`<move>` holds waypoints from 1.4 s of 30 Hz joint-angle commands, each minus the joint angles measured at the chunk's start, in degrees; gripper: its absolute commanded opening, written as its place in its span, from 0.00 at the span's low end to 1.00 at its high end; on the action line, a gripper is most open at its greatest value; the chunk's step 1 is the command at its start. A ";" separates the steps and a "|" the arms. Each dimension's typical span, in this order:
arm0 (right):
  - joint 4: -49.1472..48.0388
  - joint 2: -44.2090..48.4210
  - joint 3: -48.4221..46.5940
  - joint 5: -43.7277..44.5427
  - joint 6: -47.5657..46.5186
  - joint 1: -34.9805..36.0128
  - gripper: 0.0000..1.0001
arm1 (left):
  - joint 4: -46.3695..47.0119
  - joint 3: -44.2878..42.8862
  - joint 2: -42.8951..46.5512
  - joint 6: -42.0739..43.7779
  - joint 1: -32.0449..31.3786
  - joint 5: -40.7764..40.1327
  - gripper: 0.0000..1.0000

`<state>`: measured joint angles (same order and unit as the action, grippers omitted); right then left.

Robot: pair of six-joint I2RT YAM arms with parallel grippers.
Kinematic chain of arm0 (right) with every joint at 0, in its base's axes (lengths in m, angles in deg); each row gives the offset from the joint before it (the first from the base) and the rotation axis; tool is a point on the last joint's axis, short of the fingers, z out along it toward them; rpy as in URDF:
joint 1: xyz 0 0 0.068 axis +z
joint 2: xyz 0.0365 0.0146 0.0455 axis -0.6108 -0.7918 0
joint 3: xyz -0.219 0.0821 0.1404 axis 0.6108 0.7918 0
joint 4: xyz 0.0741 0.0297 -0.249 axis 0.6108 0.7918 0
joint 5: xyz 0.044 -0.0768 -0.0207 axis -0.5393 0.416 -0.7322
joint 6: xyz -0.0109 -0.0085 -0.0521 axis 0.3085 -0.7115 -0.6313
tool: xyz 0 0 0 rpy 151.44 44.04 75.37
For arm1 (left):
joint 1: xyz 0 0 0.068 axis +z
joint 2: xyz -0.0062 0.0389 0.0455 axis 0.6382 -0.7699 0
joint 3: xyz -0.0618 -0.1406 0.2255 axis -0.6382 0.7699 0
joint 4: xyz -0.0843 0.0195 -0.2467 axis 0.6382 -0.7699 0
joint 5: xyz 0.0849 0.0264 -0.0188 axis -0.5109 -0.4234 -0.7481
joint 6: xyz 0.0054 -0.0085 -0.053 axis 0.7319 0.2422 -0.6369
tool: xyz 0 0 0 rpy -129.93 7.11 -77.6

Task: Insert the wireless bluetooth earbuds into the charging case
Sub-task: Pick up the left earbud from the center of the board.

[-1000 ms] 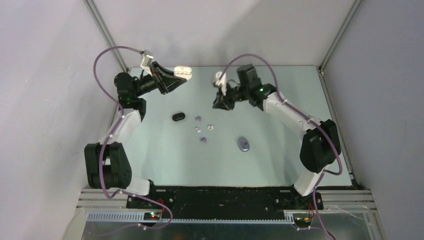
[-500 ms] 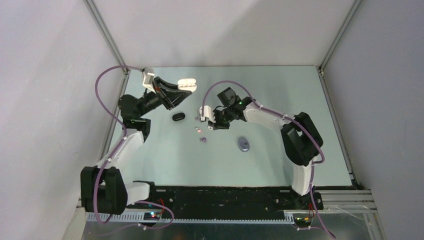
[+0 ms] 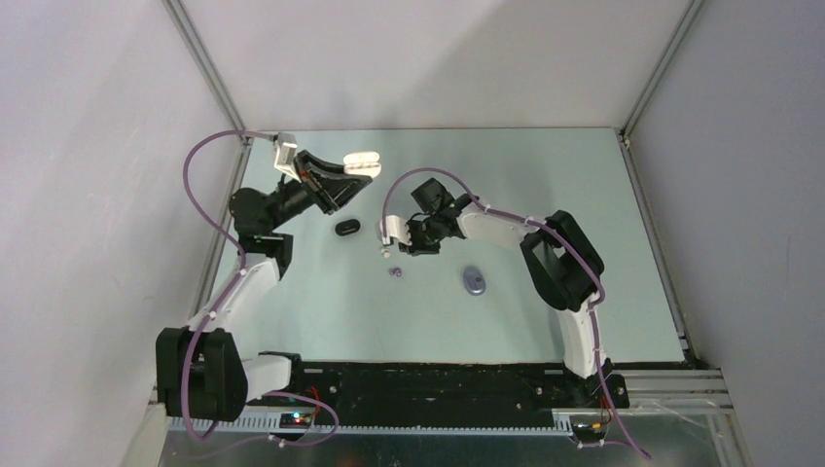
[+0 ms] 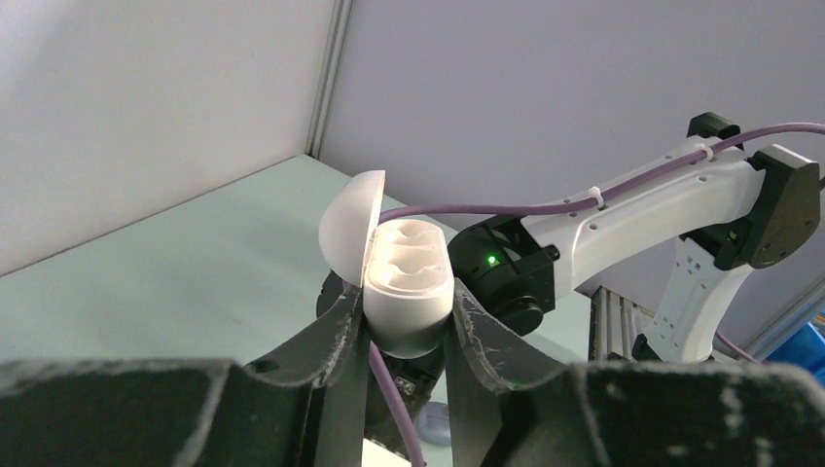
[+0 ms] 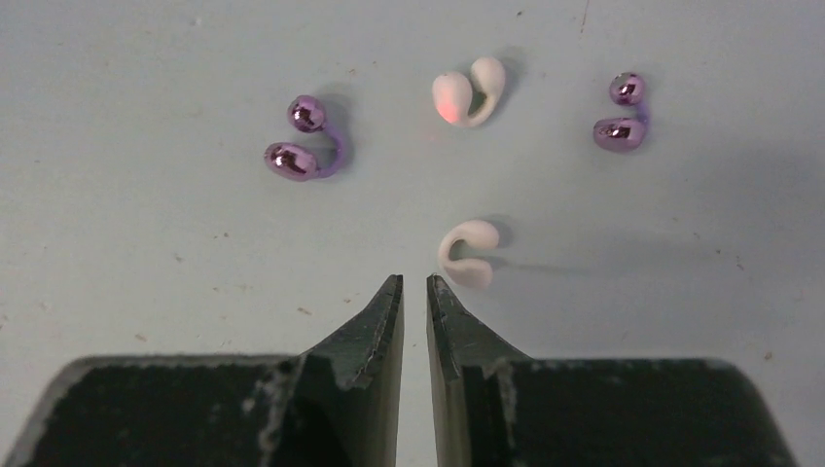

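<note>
Progress check: basically nothing is in yet. The left pincer [image 4: 409, 300] is clenched around the white charging case [image 4: 409, 277] and holds it up in the air over the far-left part of the desk [image 3: 564, 195]. The lid is flipped open, and both little wells inside show bare in the left wrist view.

All the buds I can spot are lying loose mid-desk. The nearer white earbud [image 5: 467, 255] sits just beyond the tips of the right pincer [image 5: 412, 282], a touch to its right. The other white earbud [image 5: 465, 92] lies farther off, with one of the two purple earbuds [image 5: 304, 141] on either side of it. The right pincer is down low over them, jaws only a sliver apart and gripping nothing.

So what's left is pretty much everything: grab a white one, carry it over to the open case, seat it, then repeat with its partner. A black case [image 3: 347, 227] sits on the desk to the left of the cluster and a purplish case [image 3: 474, 280] nearer and to the right. From the top view I can't tell whether those two are open or shut.

No brand, label or lettering is readable anywhere, neither on the cases nor on the buds.
</note>
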<state>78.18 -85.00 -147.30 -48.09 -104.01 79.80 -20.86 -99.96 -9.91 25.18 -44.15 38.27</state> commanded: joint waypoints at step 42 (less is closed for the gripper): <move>-8.82 -3.42 -3.96 8.13 2.73 0.90 0.16 | 0.56 -0.07 2.11 1.53 -0.66 -0.07 0.00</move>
<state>71.15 -89.22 -149.86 -40.44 -102.75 80.71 -21.28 -99.96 -9.89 25.43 -44.21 38.07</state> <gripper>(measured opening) 0.191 0.331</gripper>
